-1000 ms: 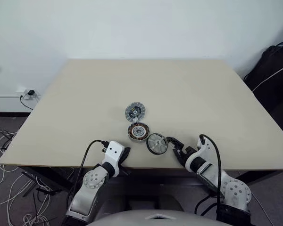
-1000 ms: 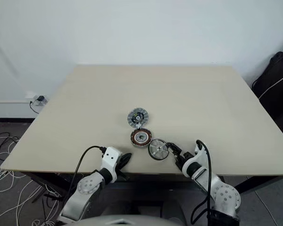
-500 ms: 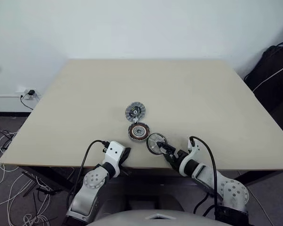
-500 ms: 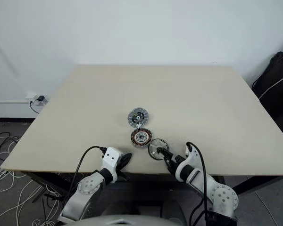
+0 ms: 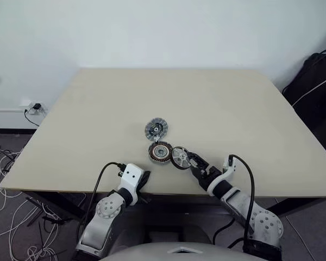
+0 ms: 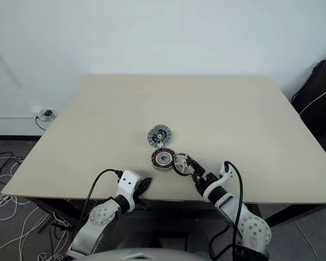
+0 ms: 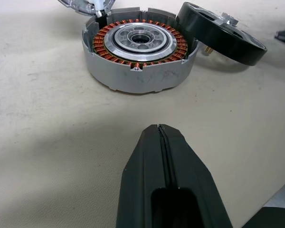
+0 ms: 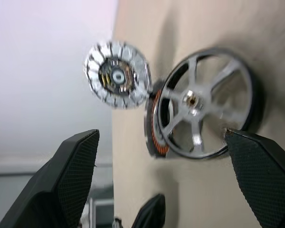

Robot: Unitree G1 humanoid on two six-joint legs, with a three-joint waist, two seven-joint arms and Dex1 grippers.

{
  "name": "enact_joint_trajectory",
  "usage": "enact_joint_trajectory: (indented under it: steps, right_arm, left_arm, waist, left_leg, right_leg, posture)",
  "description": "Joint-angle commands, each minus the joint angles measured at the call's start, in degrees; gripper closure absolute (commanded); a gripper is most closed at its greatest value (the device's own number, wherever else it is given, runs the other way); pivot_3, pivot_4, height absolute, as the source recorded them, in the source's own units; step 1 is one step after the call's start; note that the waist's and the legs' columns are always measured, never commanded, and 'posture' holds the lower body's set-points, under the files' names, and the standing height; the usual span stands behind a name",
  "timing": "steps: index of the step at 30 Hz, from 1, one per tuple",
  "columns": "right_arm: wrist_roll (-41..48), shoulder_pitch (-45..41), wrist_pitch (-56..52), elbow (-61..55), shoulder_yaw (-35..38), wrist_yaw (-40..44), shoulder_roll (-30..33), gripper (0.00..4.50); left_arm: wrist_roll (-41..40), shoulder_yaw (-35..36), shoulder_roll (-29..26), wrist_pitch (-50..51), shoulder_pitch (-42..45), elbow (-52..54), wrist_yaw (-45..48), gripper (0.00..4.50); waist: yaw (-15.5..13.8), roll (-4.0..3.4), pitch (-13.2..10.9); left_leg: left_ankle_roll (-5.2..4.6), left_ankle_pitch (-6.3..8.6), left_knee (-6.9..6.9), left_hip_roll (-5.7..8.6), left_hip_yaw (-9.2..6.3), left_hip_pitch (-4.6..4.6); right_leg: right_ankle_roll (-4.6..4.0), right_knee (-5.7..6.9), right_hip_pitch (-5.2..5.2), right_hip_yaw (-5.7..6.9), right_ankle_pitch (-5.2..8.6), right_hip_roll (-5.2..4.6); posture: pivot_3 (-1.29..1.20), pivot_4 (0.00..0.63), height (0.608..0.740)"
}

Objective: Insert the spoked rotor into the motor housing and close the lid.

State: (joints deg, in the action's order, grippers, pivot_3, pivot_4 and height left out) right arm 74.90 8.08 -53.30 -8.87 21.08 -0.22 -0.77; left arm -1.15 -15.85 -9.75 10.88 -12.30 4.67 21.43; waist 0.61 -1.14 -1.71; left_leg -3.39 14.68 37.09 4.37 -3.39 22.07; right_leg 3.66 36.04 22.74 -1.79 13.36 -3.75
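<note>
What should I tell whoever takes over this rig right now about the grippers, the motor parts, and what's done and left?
Left gripper: shut, empty, resting near the table edge, facing the motor housing.
Right gripper: open, its fingers on either side of the spoked rotor; whether they touch it is unclear.
The rotor sits tilted beside the housing, leaning by its rim.
Lid lies just behind the housing.
Done: nothing seated.
Left: insert the rotor, then close the lid.

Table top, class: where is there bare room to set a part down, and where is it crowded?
The table is bare across its whole far half beyond the lid, and along both side edges. It is crowded near the front edge at the middle: the motor housing, the spoked rotor leaning by it, the open right gripper and the shut left gripper.
</note>
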Motion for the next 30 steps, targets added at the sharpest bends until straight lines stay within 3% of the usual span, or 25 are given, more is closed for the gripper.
enact_joint_trajectory:
  steps: [1, 16, 30]
  right_arm:
    - [0.87, -0.42, 3.07, -0.64, 0.68, 1.65, -0.63, 0.02]
    - [9.89, -0.10, -4.55, -0.26, -4.32, -7.86, 1.58, 0.02]
    - [9.62, -3.49, 2.20, 6.10, -5.74, -11.72, -5.05, 0.02]
  left_arm:
    - [-0.33, -0.06, -0.14, -0.30, 0.74, 2.26, 0.48, 4.50]
    - [-0.22, -0.14, 0.42, -0.22, 0.81, 1.91, 0.06, 4.50]
    - [-0.21, 0.46, -0.44, -0.24, 0.11, 2.61, 0.00, 4.50]
  waist:
    - [0.01, -0.03, 0.02]
    - [-0.01, -0.11, 0.08]
    - [0.01, -0.09, 0.09]
  left_leg:
    - [0.00, 0.00, 0.00, 0.00, 0.00, 0.00]
    - [0.00, 0.00, 0.00, 0.00, 0.00, 0.00]
    - [-0.01, 0.00, 0.00, 0.00, 0.00, 0.00]
  right_leg:
    - [0.00, 0.00, 0.00, 0.00, 0.00, 0.00]
    - [-0.06, 0.00, 0.00, -0.04, 0.02, -0.02]
    - [-0.03, 0.00, 0.00, -0.03, 0.00, -0.01]
  posture:
    - [0.00, 0.000, 0.740]
    - [0.00, 0.000, 0.740]
    - [0.00, 0.000, 0.740]
